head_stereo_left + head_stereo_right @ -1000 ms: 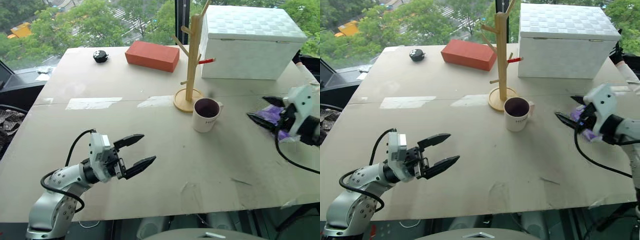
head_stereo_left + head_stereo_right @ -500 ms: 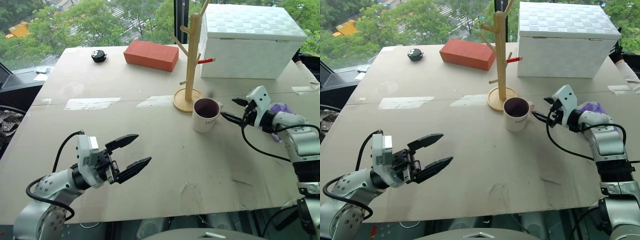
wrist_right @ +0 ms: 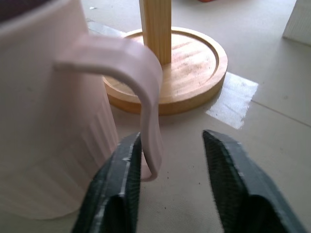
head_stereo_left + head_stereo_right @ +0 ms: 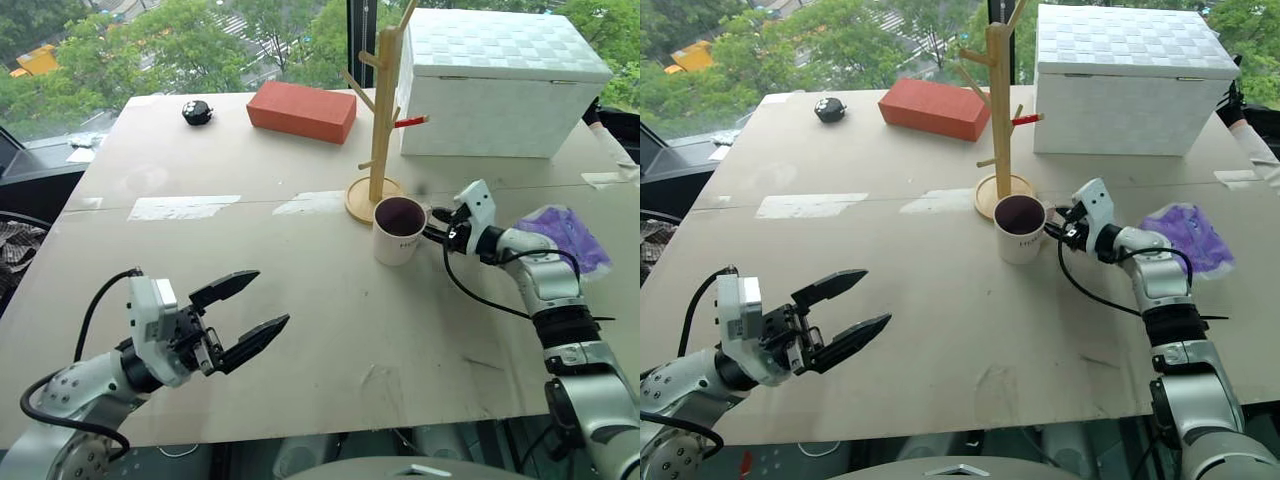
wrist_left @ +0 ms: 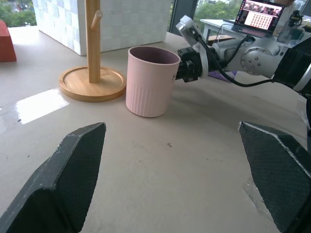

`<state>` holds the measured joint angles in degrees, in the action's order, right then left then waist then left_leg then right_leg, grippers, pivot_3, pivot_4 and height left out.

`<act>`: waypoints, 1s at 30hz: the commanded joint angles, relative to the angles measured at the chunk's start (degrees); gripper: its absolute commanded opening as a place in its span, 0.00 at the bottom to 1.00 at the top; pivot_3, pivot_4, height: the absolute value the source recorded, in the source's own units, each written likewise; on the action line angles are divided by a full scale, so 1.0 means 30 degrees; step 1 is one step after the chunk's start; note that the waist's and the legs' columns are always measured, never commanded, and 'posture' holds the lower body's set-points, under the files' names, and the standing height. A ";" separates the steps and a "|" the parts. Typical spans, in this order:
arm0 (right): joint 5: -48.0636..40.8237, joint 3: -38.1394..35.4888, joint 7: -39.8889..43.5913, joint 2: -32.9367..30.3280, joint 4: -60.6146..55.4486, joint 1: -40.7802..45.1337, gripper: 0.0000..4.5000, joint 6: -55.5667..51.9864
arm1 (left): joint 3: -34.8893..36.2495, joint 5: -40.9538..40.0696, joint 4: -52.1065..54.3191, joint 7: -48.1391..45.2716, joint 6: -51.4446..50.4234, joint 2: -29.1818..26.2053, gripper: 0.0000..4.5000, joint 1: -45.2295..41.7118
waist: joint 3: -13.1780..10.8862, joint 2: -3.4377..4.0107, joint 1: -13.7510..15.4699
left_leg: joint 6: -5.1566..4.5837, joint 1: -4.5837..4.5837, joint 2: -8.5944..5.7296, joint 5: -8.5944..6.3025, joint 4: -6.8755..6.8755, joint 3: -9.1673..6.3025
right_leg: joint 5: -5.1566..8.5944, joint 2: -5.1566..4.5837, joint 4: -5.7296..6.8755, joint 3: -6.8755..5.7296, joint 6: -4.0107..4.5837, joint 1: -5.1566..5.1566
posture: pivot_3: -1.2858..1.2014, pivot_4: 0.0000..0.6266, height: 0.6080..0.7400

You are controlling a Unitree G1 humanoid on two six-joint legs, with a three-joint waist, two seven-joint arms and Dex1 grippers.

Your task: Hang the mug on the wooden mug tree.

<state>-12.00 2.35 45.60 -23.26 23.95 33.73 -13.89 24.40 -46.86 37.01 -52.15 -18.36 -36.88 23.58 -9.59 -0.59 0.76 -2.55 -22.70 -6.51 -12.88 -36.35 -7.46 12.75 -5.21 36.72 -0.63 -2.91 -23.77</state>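
Right wrist view: the mug handle is straddled by the right gripper, jaws part-spread, not yet pinching.
The mug could be shoved against the tree if closing is off-centre; left gripper is held spread.

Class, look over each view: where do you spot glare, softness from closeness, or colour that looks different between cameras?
Left eye view: pale glare patches on the beige tabletop near the light-wood mug tree. Right wrist view: the cream-white mug's loop handle is soft, being very close. Left wrist view: the mug looks pinkish, and the left gripper's black fingers loom large.
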 commanded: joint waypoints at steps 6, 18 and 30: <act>-0.0527 -0.0940 0.0973 -0.0821 -0.0846 0.1245 0.01 0.0709 | 0.0251 0.0002 0.0600 0.0245 0.0352 0.0195 1.00 0.0232 | -0.0005 0.0008 -0.0035 | -0.0013 0.0000 0.0009 -0.0021 0.0001 0.0005 | 0.0003 0.0020 0.0003 0.0015 0.0005 -0.0014 | 0.52 0.24 1.00; -0.0091 0.0217 0.4669 -0.2887 0.1073 0.9061 0.01 -0.0303 | 0.0417 -0.0359 0.0362 0.0247 0.0983 0.0887 1.00 -0.0444 | -0.0025 0.0040 -0.0351 | 0.0011 -0.0006 0.0058 -0.0040 0.0010 0.0016 | -0.0011 0.0042 -0.0008 0.0003 0.0018 -0.0027 | 0.52 0.24 1.00; 0.2268 0.1857 0.6151 -0.1978 0.6729 1.3407 0.01 0.0488 | 0.2201 -0.2966 0.2132 0.0537 0.2492 0.2869 1.00 0.1296 | -0.0031 0.0043 -0.0570 | 0.0059 -0.0020 0.0077 -0.0029 0.0020 0.0102 | -0.0013 0.0040 -0.0036 0.0067 0.0019 -0.0067 | 0.52 0.24 1.00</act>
<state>-6.17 8.03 64.26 -29.54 43.41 71.58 -13.67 29.10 -53.69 40.68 -50.91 -12.62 -28.78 26.78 -9.68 -0.46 -0.95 -2.37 -22.76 -6.23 -12.97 -36.28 -7.09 12.71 -5.06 36.62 -0.37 -2.84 -24.02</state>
